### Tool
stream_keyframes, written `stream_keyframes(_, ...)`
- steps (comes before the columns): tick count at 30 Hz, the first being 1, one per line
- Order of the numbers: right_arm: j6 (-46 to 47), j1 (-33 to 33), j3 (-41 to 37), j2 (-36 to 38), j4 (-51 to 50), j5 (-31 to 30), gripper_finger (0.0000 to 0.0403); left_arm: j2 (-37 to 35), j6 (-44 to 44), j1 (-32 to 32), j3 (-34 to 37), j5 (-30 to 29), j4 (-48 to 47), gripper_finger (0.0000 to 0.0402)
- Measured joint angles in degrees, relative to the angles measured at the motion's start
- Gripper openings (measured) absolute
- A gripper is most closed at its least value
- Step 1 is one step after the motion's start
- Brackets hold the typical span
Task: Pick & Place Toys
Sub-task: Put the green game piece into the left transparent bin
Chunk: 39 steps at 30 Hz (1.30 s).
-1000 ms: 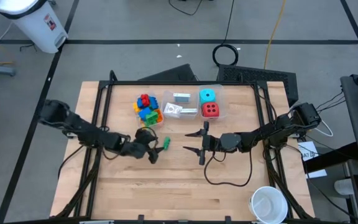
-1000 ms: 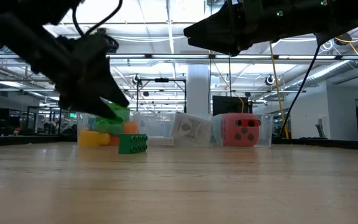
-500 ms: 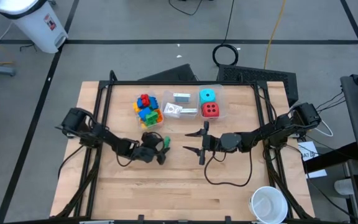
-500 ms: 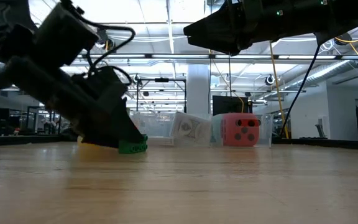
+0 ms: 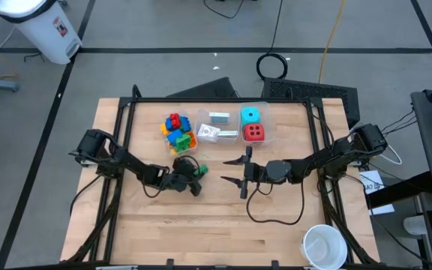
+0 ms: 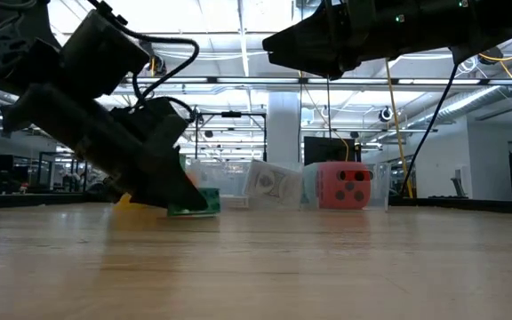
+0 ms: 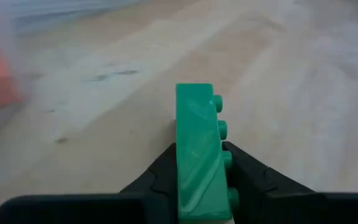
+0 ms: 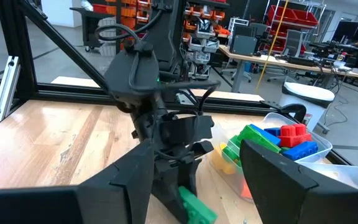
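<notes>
We see the left gripper [image 7: 199, 186] pinching a green brick [image 7: 197, 152], seemingly touching mid-desk [image 5: 201, 225]; the right gripper [image 5: 233, 171] hangs spread nearby.

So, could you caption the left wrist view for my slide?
Left gripper shut on a green brick above the wooden table.

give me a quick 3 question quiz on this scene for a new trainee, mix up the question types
1. True or false: the left claw is shut on the green brick.
2. Multiple choice: where are the red die and the cyan die?
A. loose on the table
B. together in a clear bin
C. in the white cup
3. Fill in: the right claw hangs above the table with its fingers ____.

Key: 1 true, the brick sits between the fingers in the left wrist view. 2 B. 3 open.
</notes>
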State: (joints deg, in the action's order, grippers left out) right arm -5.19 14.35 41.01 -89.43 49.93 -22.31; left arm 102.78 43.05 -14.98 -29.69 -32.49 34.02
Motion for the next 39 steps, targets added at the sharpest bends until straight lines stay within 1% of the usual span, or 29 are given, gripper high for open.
stream_keyframes(3,0.0,0.0,0.0,0.0,0.0,0.0,0.0208,-0.2,-3.2,0.0,0.0,3.4,3.1,0.0092)
stream_keyframes(6,0.0,0.0,0.0,0.0,0.0,0.0,0.0208,-3.5,-5.8,0.0,-0.3,6.6,3.3,0.0092)
stream_keyframes(9,0.0,0.0,0.0,0.0,0.0,0.0,0.0208,-10.0,-7.8,0.0,-0.4,7.2,0.2,0.0092)
stream_keyframes(12,0.0,0.0,0.0,0.0,-0.1,0.1,0.0208,-19.5,-11.1,0.2,-0.4,6.3,-5.4,0.0092)
stream_keyframes(14,0.0,0.0,0.0,0.0,0.0,0.1,0.0208,-26.7,-13.2,0.5,-0.5,4.2,-9.9,0.0092)
stream_keyframes(16,0.0,0.0,0.0,0.0,0.0,0.1,0.0208,-34.0,-15.4,1.1,-0.5,0.8,-16.1,0.0092)
stream_keyframes(18,0.0,0.0,0.0,0.0,0.0,0.1,0.0208,-41.2,-17.1,1.9,-0.5,-3.7,-22.2,0.0092)
stream_keyframes(20,0.0,0.0,0.0,0.0,0.0,0.1,0.0208,-47.4,-17.7,3.4,-0.5,-9.3,-29.1,0.0092)
stream_keyframes(22,0.0,0.0,0.0,0.0,0.0,0.1,0.0208,-52.5,-16.5,5.4,-0.5,-14.8,-37.4,0.0092)
stream_keyframes(24,0.0,0.0,0.0,0.0,0.0,0.1,0.0208,-56.0,-12.3,8.2,-0.5,-17.5,-45.2,0.0092)
stream_keyframes(26,0.0,0.0,0.0,0.0,0.0,0.1,0.0208,-57.7,-6.3,11.5,-0.2,-17.0,-52.1,0.0092)
stream_keyframes(27,0.0,0.0,0.0,0.0,0.0,0.1,0.0208,-57.8,-3.7,13.1,0.5,-16.0,-53.6,0.0092)
stream_keyframes(29,0.0,0.0,0.0,0.0,0.0,0.1,0.0208,-57.6,-0.4,15.8,2.6,-13.2,-53.8,0.0092)
stream_keyframes(31,0.0,0.0,0.0,0.0,0.0,0.1,0.0208,-56.4,1.1,18.0,4.9,-10.1,-51.1,0.0092)
stream_keyframes(34,0.0,0.0,0.0,0.0,0.2,0.1,0.0208,-53.3,0.2,20.4,7.8,-6.2,-43.9,0.0092)
stream_keyframes(37,0.0,0.0,0.0,0.0,0.4,0.1,0.0208,-50.2,-2.8,22.1,8.7,-4.8,-37.1,0.0092)
stream_keyframes(39,0.0,0.0,0.0,0.0,0.4,0.1,0.0208,-47.9,-4.8,23.8,8.8,-4.9,-34.9,0.0092)
